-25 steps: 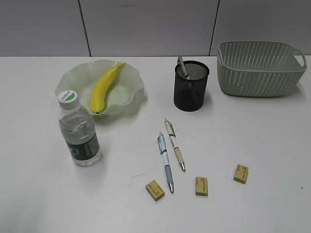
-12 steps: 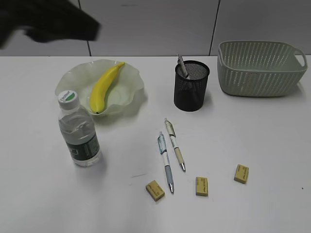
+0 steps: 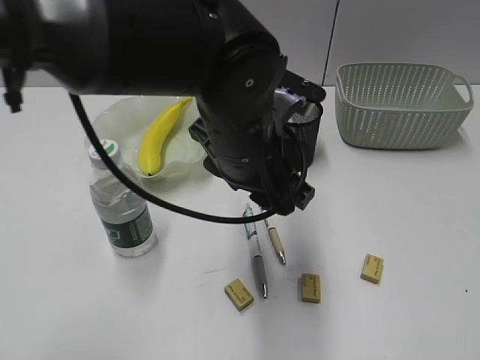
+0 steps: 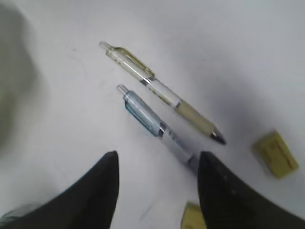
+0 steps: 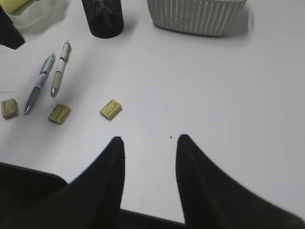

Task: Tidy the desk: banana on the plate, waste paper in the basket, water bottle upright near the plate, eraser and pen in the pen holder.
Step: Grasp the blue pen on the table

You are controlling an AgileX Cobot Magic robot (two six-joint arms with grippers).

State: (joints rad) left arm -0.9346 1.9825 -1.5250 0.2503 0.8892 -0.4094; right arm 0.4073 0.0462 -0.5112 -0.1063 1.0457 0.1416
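Just ahead of the left gripper point(image 4: 157, 191), whose fingers are spread wide and empty, two pens point(image 4: 164, 112) are seen lying side by side, with three erasers point(image 3: 311, 287) beyond them; these are judged still to be stowed. Farther off, the pen holder point(image 3: 304, 127) is partly hidden by the arm. The banana point(image 3: 160, 136) is already laid on the plate point(image 3: 124, 112), and the water bottle point(image 3: 120, 211) is stood upright nearby. No waste paper is seen outside the basket point(image 3: 401, 105). The right gripper point(image 5: 147, 164) is held about half open over bare white desk point(image 5: 214, 95); grey wall panels are seen behind.
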